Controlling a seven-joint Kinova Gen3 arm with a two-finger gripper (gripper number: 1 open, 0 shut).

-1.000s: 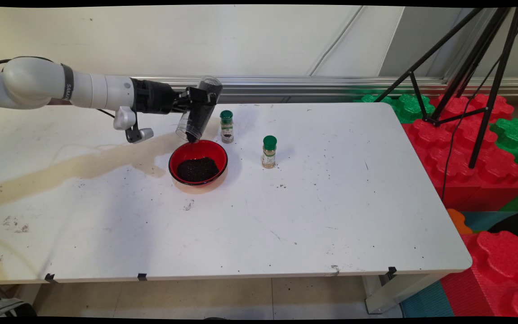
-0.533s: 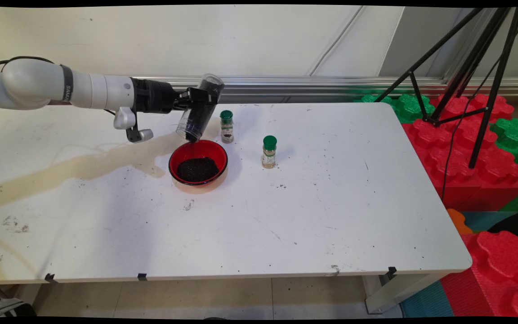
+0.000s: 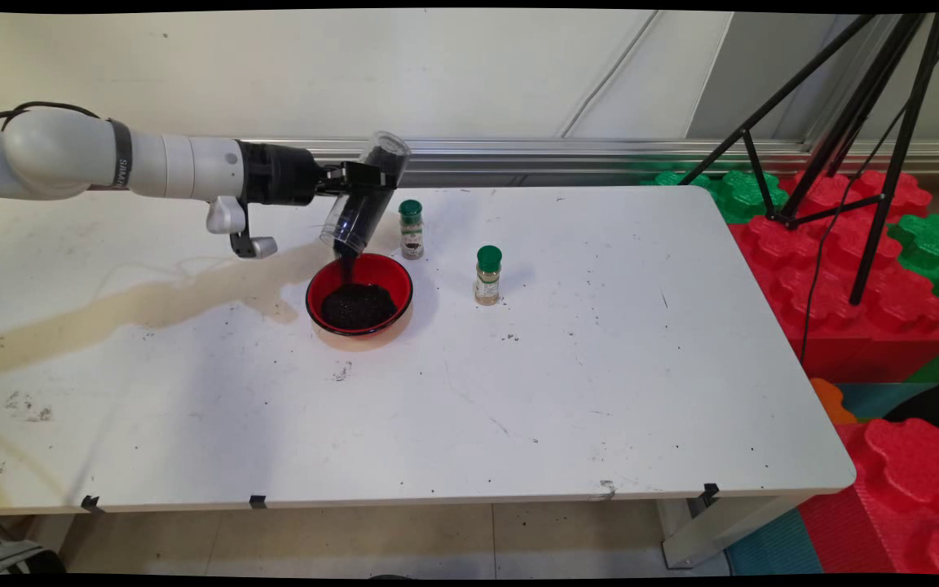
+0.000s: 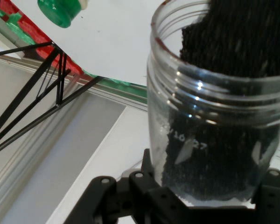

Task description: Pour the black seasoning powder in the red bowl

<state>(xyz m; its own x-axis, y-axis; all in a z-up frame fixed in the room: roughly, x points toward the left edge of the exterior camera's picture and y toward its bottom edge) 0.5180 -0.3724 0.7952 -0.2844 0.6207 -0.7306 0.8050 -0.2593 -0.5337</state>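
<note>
My gripper [image 3: 359, 189] is shut on a clear plastic jar [image 3: 364, 200] of black grains, tipped mouth-down over the far rim of a red bowl [image 3: 359, 295]. A thin black stream falls from the jar's mouth into the bowl, which holds a dark heap. In the hand view the clear plastic jar [image 4: 219, 107] fills the right side, its threaded mouth pointing up the picture with black grains sliding out. A green-capped spice bottle [image 3: 411, 229] stands just right of the jar.
A second green-capped spice bottle [image 3: 487, 275] stands right of the bowl; a green bottle cap [image 4: 60, 11] shows in the hand view. My arm's tan shadow falls across the white table [image 3: 567, 391]. A black tripod [image 3: 853, 139] and red and green foam blocks [image 3: 853, 269] stand at the right.
The jar has tilted a little steeper and its base has risen slightly to the right. The stream of grains into the bowl has thickened.
</note>
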